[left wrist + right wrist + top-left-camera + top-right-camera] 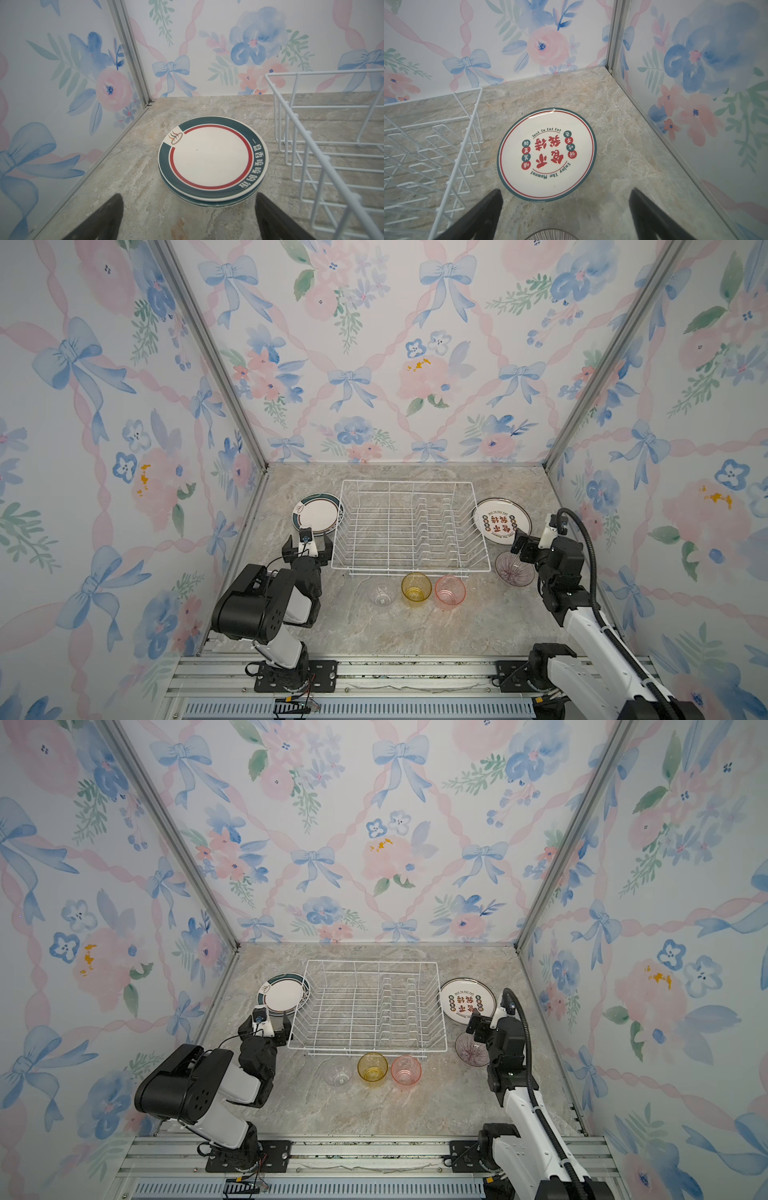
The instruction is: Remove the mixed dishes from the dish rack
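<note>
Countertop (374, 635) is seen bearing an empty dish rack (409, 485). Left gripper (189, 196) and right gripper (565, 192) are spread, nothing held, plates (209, 160) ahead. Unloading is judged finished; retraction is required.

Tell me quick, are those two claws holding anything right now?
Left gripper: open, empty, near the green-rimmed plates.
Right gripper: open, empty, near the red-lettered plate.

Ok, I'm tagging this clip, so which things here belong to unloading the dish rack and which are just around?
Job: dish rack, green-rimmed plate stack, red-lettered plate, clear tumbler, yellow tumbler, pink tumbler, purplish bowl.
Just around: marbled tabletop, floral walls.
</note>
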`<action>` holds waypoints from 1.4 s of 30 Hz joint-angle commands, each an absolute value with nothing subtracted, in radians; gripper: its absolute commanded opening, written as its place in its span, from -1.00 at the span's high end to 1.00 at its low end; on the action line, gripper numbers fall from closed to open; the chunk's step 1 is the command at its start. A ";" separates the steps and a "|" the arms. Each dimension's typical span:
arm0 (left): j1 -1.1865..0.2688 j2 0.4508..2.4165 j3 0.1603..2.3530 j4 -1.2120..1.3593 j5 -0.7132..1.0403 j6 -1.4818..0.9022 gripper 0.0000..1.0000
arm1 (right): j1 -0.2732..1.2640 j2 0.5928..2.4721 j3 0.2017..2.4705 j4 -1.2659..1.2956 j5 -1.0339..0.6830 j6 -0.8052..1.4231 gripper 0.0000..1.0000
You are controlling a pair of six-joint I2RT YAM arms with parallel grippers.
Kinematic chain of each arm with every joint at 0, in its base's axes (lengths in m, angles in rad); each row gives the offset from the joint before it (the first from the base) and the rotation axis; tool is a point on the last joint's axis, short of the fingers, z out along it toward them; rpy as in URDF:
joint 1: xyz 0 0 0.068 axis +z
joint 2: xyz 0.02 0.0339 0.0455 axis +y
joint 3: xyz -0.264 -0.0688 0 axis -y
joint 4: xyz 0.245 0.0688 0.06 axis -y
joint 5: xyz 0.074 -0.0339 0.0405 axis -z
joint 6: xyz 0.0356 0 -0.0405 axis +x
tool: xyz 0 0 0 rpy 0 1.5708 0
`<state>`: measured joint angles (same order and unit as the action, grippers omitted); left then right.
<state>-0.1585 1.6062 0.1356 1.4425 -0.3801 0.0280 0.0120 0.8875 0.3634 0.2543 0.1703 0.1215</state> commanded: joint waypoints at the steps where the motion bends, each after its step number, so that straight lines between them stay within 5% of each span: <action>1: -0.155 1.603 0.138 1.477 -0.361 0.045 -0.96 | 0.052 0.977 0.299 0.588 0.251 0.072 -0.94; 8: -0.155 1.603 0.138 1.477 -0.362 0.046 -0.96 | 0.144 1.302 0.210 1.062 0.381 -0.030 -0.94; 17: -0.155 1.603 0.138 1.477 -0.361 0.046 -0.96 | 0.149 1.517 0.222 1.217 0.370 -0.033 -0.94; 24: -0.155 1.603 0.143 1.470 -0.364 0.045 -0.96 | 0.084 1.547 0.381 0.933 0.295 0.024 -0.94; 42: -0.143 1.595 0.175 1.397 -0.368 0.028 -0.96 | 0.081 1.550 0.370 0.953 0.308 0.029 -0.94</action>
<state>-0.1482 1.6062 0.1608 1.4040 -0.3729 0.0334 0.0738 1.5547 0.3573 0.9524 0.2970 0.0223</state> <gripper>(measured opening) 0.980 0.969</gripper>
